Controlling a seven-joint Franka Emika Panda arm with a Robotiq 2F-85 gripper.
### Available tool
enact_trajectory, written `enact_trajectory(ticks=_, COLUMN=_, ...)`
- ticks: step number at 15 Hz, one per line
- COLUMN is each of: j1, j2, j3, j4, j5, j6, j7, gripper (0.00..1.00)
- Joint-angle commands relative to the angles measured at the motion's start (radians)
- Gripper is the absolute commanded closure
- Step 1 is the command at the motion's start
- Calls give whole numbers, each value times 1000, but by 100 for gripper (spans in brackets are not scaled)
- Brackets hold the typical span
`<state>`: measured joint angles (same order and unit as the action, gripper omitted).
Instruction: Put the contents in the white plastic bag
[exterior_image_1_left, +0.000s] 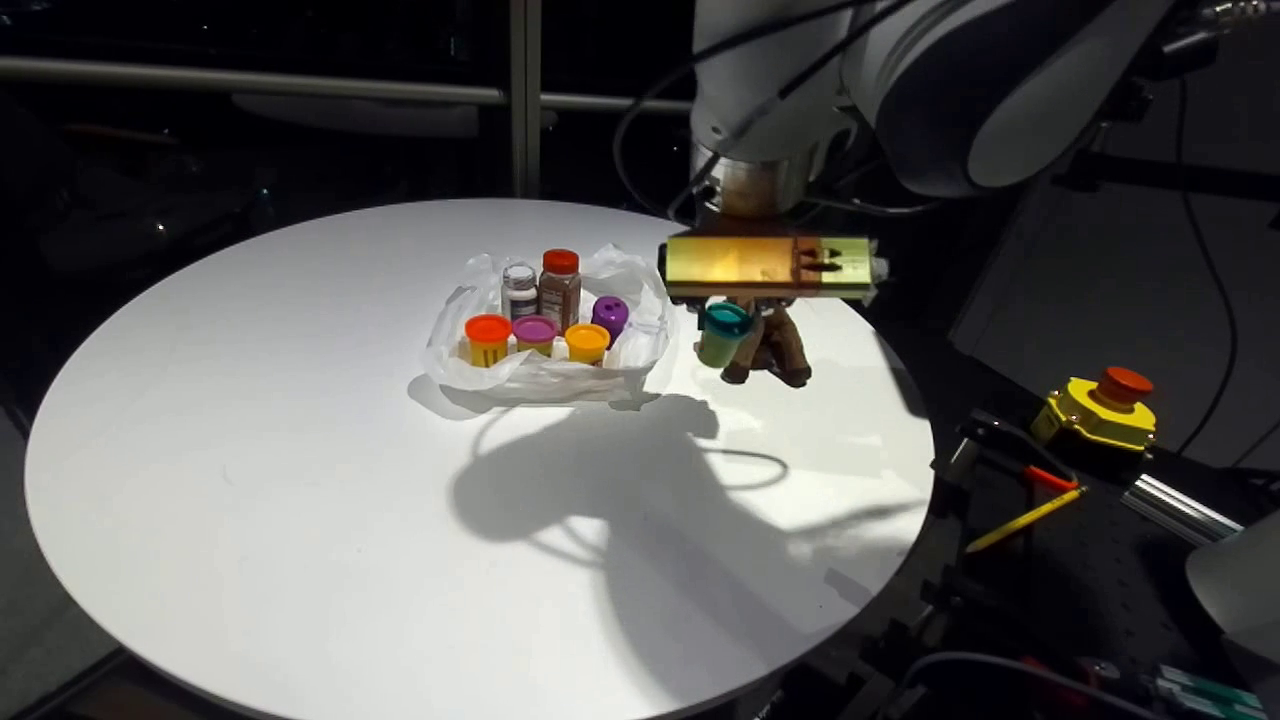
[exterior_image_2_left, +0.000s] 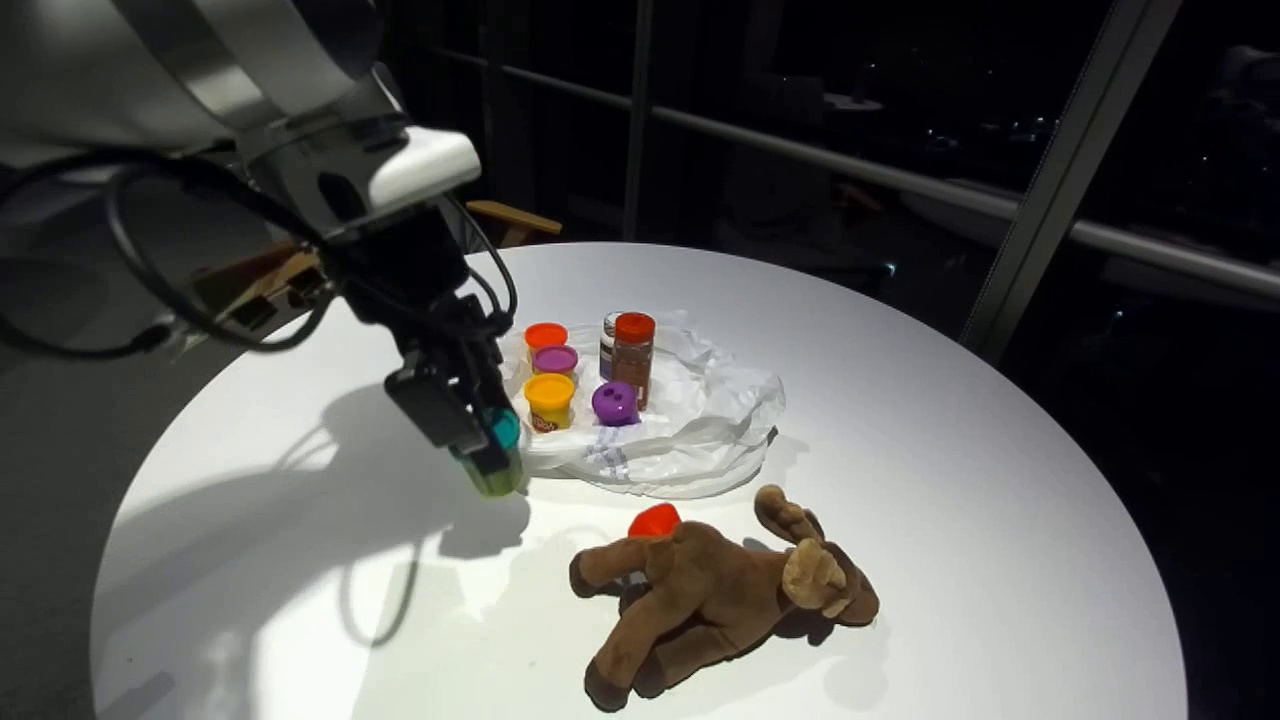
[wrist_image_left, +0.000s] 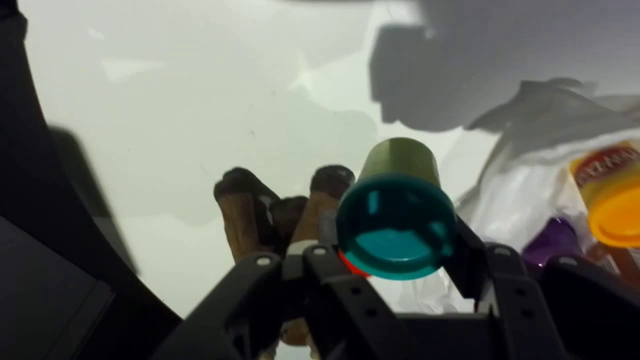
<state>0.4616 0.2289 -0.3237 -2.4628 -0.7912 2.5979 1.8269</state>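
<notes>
Currently, gripper (wrist_image_left: 397, 235): clasped from both sides around the teal cup (exterior_image_1_left: 722, 338), held aloft over the round white table (exterior_image_1_left: 250, 480), just outside the white plastic bag (exterior_image_2_left: 690, 465).
Teal cup: tilted a little within the grip, lid uppermost, pale body below; clear of the tabletop, turned lid-first toward the wrist view.
White plastic bag: lower than the gripper and close beside it, to its right in the wrist view; spread on the table, wrinkled and translucent, with a crumpled rim around several small items.
Orange cup (exterior_image_1_left: 488, 345), purple cup (exterior_image_1_left: 535, 335), yellow cup (exterior_image_1_left: 587, 345): upright inside the bag, lower than the gripper, with the yellow one nearest to it.
Brown jar (exterior_image_1_left: 560, 290), small white bottle (exterior_image_1_left: 519, 295): upright side by side inside the bag, farther from the gripper than the yellow cup; red lid on the jar.
Purple round object (exterior_image_2_left: 614, 404): inside the bag, on the gripper's side of the jar, dark-spotted on top; exact kind hard to tell.
Brown toy animal (exterior_image_2_left: 710, 590): lying on the table outside the bag, lower than the gripper and near it, with legs showing left of the held cup in the wrist view.
Red item (exterior_image_2_left: 655, 521): below the gripper's level, just beside the toy, partly hidden; too little visible to name.
</notes>
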Motion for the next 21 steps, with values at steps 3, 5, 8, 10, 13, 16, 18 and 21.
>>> enact_trajectory(ticks=3, j1=-116, j2=79, j3=189, j4=291, j5=-100, j6=-285, j7=77, gripper=73)
enact_trajectory(ticks=5, j1=-165, j2=150, j3=224, j4=392, j5=-86, j6=-320, j7=48, gripper=73)
enact_trajectory(ticks=8, j1=-216, j2=265, j3=241, j4=526, j5=-72, j6=-316, j7=33, gripper=73)
enact_trajectory(ticks=10, j1=-240, j2=339, j3=238, j4=609, j5=-62, j6=-310, j7=25, gripper=73)
enact_trajectory(ticks=13, j1=-262, j2=413, j3=231, j4=701, j5=-49, j6=-301, j7=23, gripper=73)
enact_trajectory(ticks=16, j1=-281, j2=473, j3=228, j4=772, j5=-26, j6=-293, j7=8, gripper=73)
enact_trajectory(ticks=18, j1=-298, j2=510, j3=233, j4=803, j5=5, j6=-277, j7=-14, gripper=73)
enact_trajectory(ticks=21, j1=-316, j2=550, j3=230, j4=830, j5=65, j6=-244, j7=-49, gripper=37)
